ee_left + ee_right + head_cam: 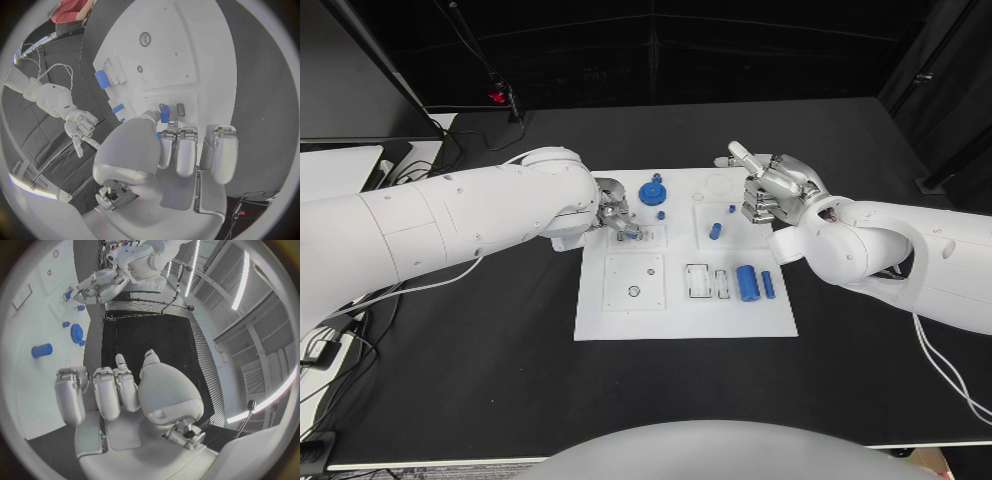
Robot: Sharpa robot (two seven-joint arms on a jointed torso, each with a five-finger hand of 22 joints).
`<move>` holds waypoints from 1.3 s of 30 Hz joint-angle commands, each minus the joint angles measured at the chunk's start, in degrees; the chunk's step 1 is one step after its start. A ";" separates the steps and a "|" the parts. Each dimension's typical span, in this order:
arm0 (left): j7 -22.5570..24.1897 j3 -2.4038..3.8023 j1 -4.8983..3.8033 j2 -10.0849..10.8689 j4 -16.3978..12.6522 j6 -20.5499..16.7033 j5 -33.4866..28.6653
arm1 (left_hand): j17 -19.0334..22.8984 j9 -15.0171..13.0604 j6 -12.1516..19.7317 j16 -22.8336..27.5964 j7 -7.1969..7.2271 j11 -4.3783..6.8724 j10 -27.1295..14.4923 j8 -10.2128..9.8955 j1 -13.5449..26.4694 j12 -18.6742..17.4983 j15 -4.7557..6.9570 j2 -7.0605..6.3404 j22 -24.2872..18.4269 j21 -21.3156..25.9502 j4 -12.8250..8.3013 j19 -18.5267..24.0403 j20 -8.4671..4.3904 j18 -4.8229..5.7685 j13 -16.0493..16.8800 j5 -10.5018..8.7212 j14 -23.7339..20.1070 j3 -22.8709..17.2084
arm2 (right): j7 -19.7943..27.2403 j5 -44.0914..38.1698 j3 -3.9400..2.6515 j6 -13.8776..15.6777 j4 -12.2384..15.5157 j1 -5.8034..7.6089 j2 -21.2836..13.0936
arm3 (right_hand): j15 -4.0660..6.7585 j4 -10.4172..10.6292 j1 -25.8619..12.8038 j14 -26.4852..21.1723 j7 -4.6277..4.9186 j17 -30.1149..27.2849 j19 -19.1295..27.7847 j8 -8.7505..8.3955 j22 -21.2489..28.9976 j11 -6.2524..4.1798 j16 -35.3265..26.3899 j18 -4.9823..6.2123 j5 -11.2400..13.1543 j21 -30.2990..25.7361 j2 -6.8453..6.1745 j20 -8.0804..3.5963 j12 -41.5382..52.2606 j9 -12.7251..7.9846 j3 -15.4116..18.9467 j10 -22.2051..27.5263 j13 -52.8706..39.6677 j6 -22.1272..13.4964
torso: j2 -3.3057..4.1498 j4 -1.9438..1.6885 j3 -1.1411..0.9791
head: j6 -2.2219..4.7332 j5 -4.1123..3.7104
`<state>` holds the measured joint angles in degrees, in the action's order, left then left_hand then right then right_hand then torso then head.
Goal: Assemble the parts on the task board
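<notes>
The task board (pixel 687 300) is sitting flat in the middle of the black bench (pixel 473 380), with the blue parts scattered over it. A round blue gear-like part (pixel 652 192) is standing near the far left corner, a small blue peg (pixel 715 231) is lying around the middle, and a fat blue cylinder (pixel 749 284) is lying next to a thin blue pin (pixel 767 284) toward the near right side. There are also a couple of empty rectangular slots (pixel 698 281) just beside the cylinder.

The left hand (pixel 616 222) is reaching over the board's far left edge, right beside the gear. In the left wrist view its fingers (pixel 178 150) are curling down together, and it looks like a small blue part (pixel 165 114) is getting pinched between thumb and fingertip — hard to be totally sure, since the fingers are covering most of it.

The right hand (pixel 776 190) is hovering over the board's far right corner, not touching anything. In the right wrist view its fingers (pixel 109 392) are curling inward with nothing in them — one finger is sticking up straight in the head view.
</notes>
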<state>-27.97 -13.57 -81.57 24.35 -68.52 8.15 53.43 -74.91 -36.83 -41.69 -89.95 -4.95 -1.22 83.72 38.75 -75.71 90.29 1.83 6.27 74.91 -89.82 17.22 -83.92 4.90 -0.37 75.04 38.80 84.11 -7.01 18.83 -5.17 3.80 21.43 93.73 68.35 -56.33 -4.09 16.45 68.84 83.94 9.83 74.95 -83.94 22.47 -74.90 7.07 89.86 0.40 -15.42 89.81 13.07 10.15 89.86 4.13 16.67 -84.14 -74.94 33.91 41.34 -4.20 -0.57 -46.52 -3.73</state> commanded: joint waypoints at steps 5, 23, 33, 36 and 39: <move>-0.61 0.00 -0.01 -0.29 0.37 0.69 0.27 | -15.09 -0.06 -0.22 -0.05 0.27 0.02 6.28 0.16 -0.13 -0.29 0.00 0.28 15.09 -0.18 -0.35 -6.08 -0.03 0.37 14.96 -0.01 5.89 -0.64 | 0.26 0.00 -0.02 -0.38 0.25 0.07 -0.12 | 0.00 0.22 0.09 6.06 1.46 15.05 -6.06 0.21 -15.10 0.06 0.14 -0.40 0.27 0.19 0.50 0.30 0.14 0.05 0.00 -5.86 -15.06 -0.51 | 0.00 0.05 -0.01 | -0.10 -0.01; -0.41 0.01 0.06 -1.12 0.87 2.44 0.27 | -15.09 -0.13 -0.19 -0.05 0.24 -0.02 6.28 0.06 0.12 -0.29 -0.03 0.34 15.09 -0.18 -0.34 -6.08 -0.02 0.37 14.96 -0.20 5.89 -0.88 | 0.30 0.00 -0.02 -0.27 0.14 0.07 0.00 | 0.00 0.22 0.09 6.06 1.46 15.05 -6.06 0.21 -15.10 0.06 0.14 -0.40 0.27 0.19 0.50 0.30 0.14 0.05 0.00 -5.86 -15.06 -0.51 | 0.02 0.03 0.04 | -0.39 -0.15; -0.50 0.01 0.08 -1.38 1.17 2.63 0.27 | -15.09 -0.17 -0.13 -0.05 0.22 -0.03 6.28 -0.03 0.25 -0.29 -0.05 0.31 15.09 -0.18 -0.36 -6.08 -0.01 0.37 14.96 -0.31 5.89 -1.00 | 0.24 0.00 -0.02 -0.26 0.09 0.07 0.04 | 0.01 0.25 -0.11 6.06 1.46 15.05 -6.06 0.41 -15.10 0.06 0.14 -0.40 0.22 0.19 0.69 0.28 0.14 0.07 0.06 -5.86 -15.06 -0.58 | -0.01 0.02 0.02 | -0.42 -0.46; -0.62 0.01 0.10 -1.51 1.27 2.76 0.27 | -15.09 -0.17 -0.13 -0.05 0.22 -0.03 6.28 -0.03 0.25 -0.29 -0.05 0.31 15.09 -0.18 -0.36 -6.08 -0.01 0.37 14.96 -0.31 5.89 -1.00 | 0.23 0.00 -0.02 -0.30 0.13 0.07 0.06 | 0.01 0.26 -0.18 6.06 1.46 15.05 -6.06 0.45 -15.10 0.06 0.14 -0.40 0.18 0.19 0.75 0.28 0.14 0.07 0.08 -5.86 -15.06 -0.60 | 0.01 0.03 -0.01 | -0.39 -0.37; -0.76 0.01 0.13 -1.64 1.46 2.66 0.27 | -15.09 -0.19 -0.08 -0.05 0.21 -0.05 6.28 -0.09 0.32 -0.29 -0.06 0.27 15.09 -0.18 -0.37 -6.08 0.00 0.37 14.96 -0.40 5.89 -1.08 | 0.22 0.00 -0.02 -0.30 0.14 0.07 0.07 | 0.01 0.26 -0.18 6.06 1.46 15.05 -6.06 0.46 -15.10 0.06 0.14 -0.40 0.18 0.19 0.75 0.28 0.14 0.07 0.08 -5.86 -15.06 -0.60 | -0.01 0.01 -0.01 | -0.47 -0.35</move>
<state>-28.03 -13.48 -81.57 22.80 -67.16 9.79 53.44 -74.91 -37.05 -41.70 -89.95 -4.96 -1.23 83.72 38.55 -75.50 90.29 1.83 6.07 74.90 -89.82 17.10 -83.92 4.90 -0.37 75.03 38.57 84.11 -7.44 18.78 -5.17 3.81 21.44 93.72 68.35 -56.31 -4.10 16.45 68.61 83.95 10.04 74.93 -83.94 22.78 -74.90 7.07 89.86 0.40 -15.42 89.81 13.30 10.15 89.86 4.11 16.67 -84.14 -74.95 33.70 41.34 -4.20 -0.57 -46.91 -4.12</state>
